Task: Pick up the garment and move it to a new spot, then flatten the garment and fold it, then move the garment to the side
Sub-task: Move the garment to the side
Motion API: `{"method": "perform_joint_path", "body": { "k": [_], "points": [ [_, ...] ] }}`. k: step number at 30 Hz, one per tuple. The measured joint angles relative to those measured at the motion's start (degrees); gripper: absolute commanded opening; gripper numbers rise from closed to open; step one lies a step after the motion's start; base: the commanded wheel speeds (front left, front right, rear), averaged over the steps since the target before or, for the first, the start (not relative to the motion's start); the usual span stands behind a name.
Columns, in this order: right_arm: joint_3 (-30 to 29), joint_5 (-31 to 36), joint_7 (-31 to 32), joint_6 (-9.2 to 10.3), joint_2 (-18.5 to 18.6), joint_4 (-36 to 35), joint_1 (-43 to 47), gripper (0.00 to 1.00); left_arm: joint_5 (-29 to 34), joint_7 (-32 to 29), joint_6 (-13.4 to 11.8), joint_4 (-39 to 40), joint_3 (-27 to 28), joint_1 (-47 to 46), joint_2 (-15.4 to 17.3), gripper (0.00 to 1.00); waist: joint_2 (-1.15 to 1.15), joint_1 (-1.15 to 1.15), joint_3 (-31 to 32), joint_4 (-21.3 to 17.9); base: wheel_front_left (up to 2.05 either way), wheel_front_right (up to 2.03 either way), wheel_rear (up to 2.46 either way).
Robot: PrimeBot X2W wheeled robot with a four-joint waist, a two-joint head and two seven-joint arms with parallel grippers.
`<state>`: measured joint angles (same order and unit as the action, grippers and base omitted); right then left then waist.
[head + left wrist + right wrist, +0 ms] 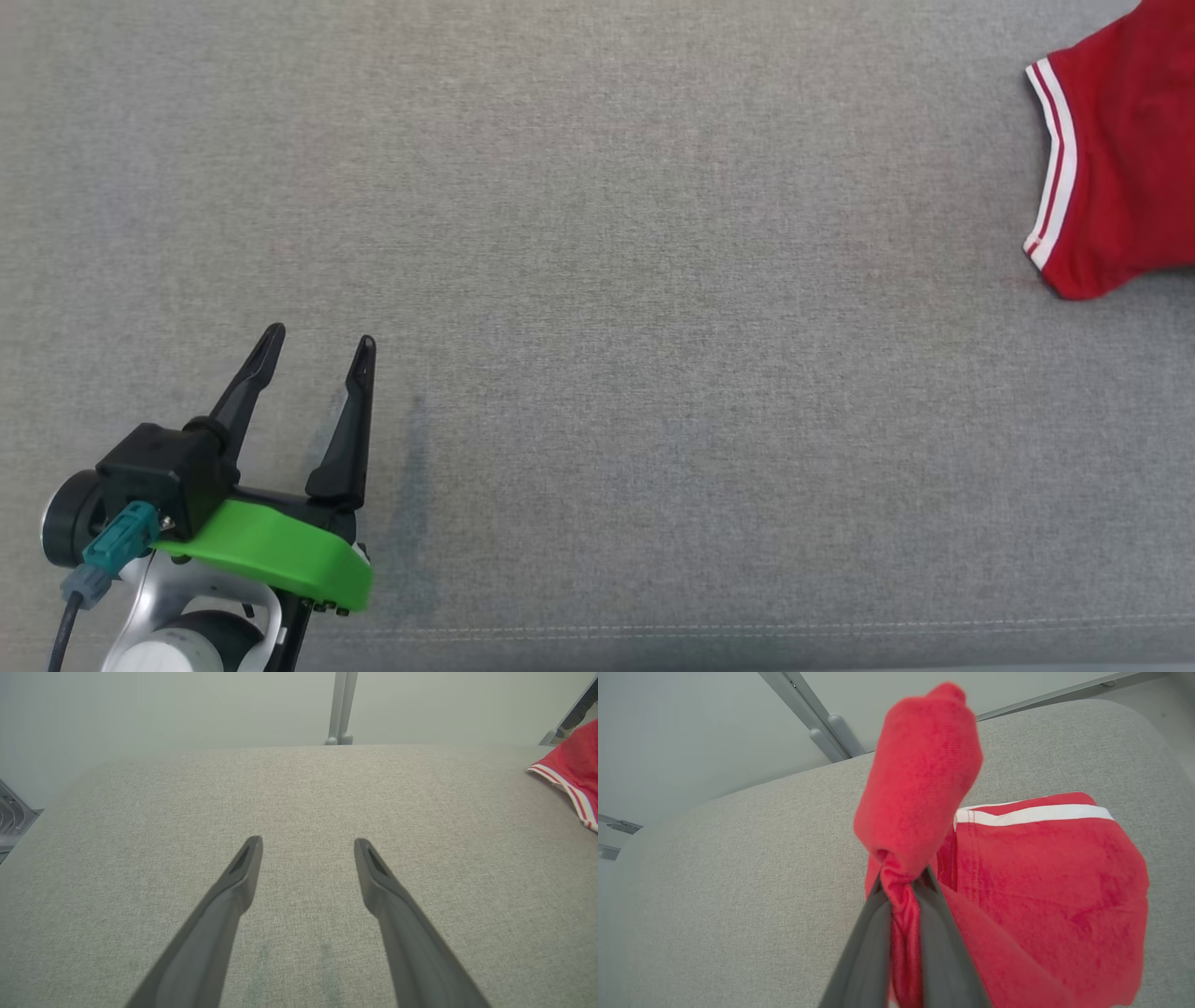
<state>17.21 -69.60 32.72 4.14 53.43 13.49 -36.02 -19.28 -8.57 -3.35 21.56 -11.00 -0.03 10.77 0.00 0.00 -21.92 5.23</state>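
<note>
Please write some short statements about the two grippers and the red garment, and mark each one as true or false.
1. The right gripper is shut on the red garment. True.
2. The left gripper holds a sleeve. False: it is open and holds nothing.
3. The red garment has a white-striped edge. True.
4. In the head view the red garment lies at the lower left. False: it is at the upper right edge.
</note>
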Motion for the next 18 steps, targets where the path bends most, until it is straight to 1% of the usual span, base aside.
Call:
{"method": "perform_joint_path", "body": {
  "k": [3,9,13,15,18],
  "points": [
    [-0.6,0.0,-1.3,-0.01,-1.0,1.2,-0.8,0.0,0.4,-0.6,-0.3,0.5,0.1,-0.1,0.4,1.0,0.0,0.0,-1.3,-1.3,0.0,0.0,0.0],
    [-1.7,0.6,-4.0,0.0,-1.0,4.0,-2.3,0.0,1.0,-1.5,-0.3,1.0,0.1,-0.6,0.8,1.0,0.0,0.0,-3.1,-3.2,0.0,0.0,0.0],
    [-2.1,1.8,-6.2,0.04,-1.1,6.8,-2.4,0.0,1.1,-2.1,-0.3,1.3,-0.2,-1.3,0.8,1.0,0.0,0.0,-4.3,-4.2,0.0,0.0,0.0],
    [-2.2,2.5,-6.9,0.04,-1.3,8.0,-2.4,0.0,1.5,-2.6,-0.7,1.5,-0.1,-1.3,0.9,1.0,0.0,0.0,-4.9,-4.6,0.0,0.0,0.0],
    [-2.4,3.2,-9.1,0.04,-2.0,9.4,-2.6,0.0,2.0,-3.2,-0.8,2.0,0.0,-1.3,1.0,1.0,0.0,0.0,-5.9,-5.1,0.0,0.0,0.0]
  ]
}}
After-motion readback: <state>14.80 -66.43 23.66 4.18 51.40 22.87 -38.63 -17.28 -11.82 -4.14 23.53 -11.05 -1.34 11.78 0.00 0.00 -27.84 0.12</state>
